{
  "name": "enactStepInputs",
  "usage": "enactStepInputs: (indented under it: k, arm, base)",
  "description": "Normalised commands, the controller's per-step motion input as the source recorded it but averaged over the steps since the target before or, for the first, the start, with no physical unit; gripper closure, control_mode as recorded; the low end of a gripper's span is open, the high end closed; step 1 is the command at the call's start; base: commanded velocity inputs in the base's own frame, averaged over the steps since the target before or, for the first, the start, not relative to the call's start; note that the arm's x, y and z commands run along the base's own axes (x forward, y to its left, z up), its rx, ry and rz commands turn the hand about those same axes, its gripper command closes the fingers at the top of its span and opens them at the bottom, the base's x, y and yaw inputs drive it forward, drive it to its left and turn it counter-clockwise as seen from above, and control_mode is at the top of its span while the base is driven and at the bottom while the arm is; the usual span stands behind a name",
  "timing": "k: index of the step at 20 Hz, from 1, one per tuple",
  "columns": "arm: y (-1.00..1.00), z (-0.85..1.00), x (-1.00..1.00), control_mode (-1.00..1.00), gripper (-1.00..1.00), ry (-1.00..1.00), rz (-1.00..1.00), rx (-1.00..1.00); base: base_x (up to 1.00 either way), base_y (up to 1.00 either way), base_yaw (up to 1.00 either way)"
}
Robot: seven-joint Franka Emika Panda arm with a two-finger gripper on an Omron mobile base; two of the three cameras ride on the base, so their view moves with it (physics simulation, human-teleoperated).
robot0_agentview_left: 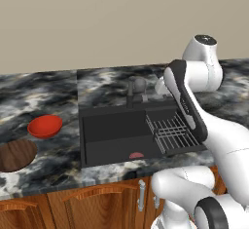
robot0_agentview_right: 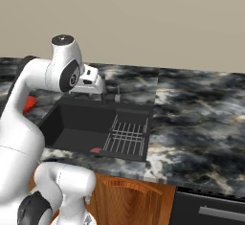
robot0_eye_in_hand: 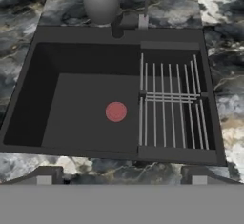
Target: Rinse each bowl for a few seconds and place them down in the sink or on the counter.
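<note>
Worktop point(robot0_agentview_left: 39, 89): long glossy stone slab, marbled black, grey and white with tan flecks, running the width of both base views on brown wooden cabinets point(robot0_agentview_left: 97, 199).

Sink point(robot0_eye_in_hand: 90, 61): large dark charcoal rectangular basin set into the worktop. Contents: a metal wire rack point(robot0_eye_in_hand: 171, 106) filling its right-hand part as seen from the base, and a small round red drain disc point(robot0_eye_in_hand: 116, 111) on the bare floor of the left-hand part, just beside the rack's edge. No bowl lies in the basin.

Faucet point(robot0_eye_in_hand: 101, 1): grey, rounded head, standing on the worktop at the middle of the sink's far rim, spout over the basin.

Wooden bowl point(robot0_agentview_left: 15, 155): dark brown with wood grain, round and shallow, upright on the worktop well left of the sink, near the front edge; partly cut by the left border of the left base view. Nothing visible inside.

Red bowl point(robot0_agentview_left: 44, 125): glossy plain red, round and shallow, on the worktop left of the sink, just behind and to the right of the wooden bowl, close to it; whether they touch cannot be told. Nothing visible inside.

Gripper point(robot0_eye_in_hand: 121, 180): poised above the sink's near rim, facing down into the basin; fingers spread wide apart, released, grasping nothing.
</note>
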Motion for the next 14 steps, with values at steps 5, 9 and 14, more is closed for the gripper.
enactStepInputs:
  k: [5, 9, 14]
  arm:
    - [-0.13, -0.07, -0.16, -1.0, -1.0, -0.14, 0.0, -0.02]
    - [-0.11, -0.13, -0.05, -1.0, -1.0, -0.16, 0.0, -0.06]
    - [-0.12, -0.15, 0.0, -1.0, -1.0, -0.13, 0.0, -0.05]
  base:
    - [0.0, 0.0, 0.0]
    - [0.0, 0.0, 0.0]
    - [0.0, 0.0, 0.0]
